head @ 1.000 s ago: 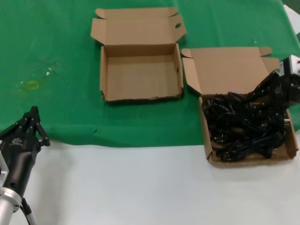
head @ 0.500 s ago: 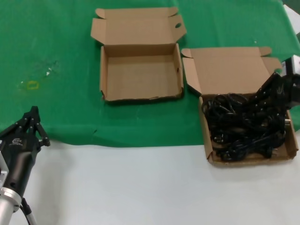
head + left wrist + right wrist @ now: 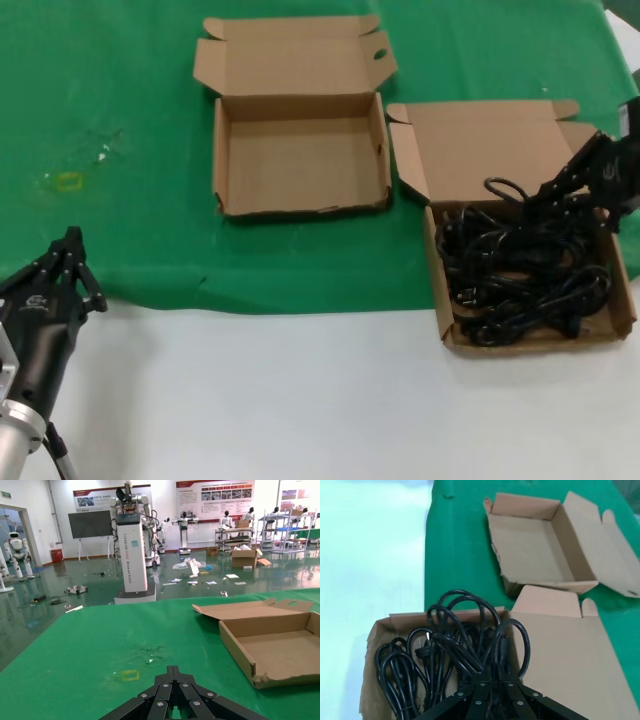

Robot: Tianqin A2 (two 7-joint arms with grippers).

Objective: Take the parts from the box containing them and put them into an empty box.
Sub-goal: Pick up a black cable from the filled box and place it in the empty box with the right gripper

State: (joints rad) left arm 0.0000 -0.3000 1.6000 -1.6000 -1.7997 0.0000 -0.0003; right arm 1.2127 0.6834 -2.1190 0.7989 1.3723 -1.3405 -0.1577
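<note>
Black cords [image 3: 525,270], plain brown cardboard boxes [image 3: 300,200], green cloth [image 3: 120,100], seemingly white tabletop [image 3: 300,400]

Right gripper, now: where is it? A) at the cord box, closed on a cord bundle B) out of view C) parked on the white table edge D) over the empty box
A. The right gripper sits at the far right side of the box of cords, closed on a bundle of black power cords whose loops rise above the tray; the empty box holds nothing.
</note>
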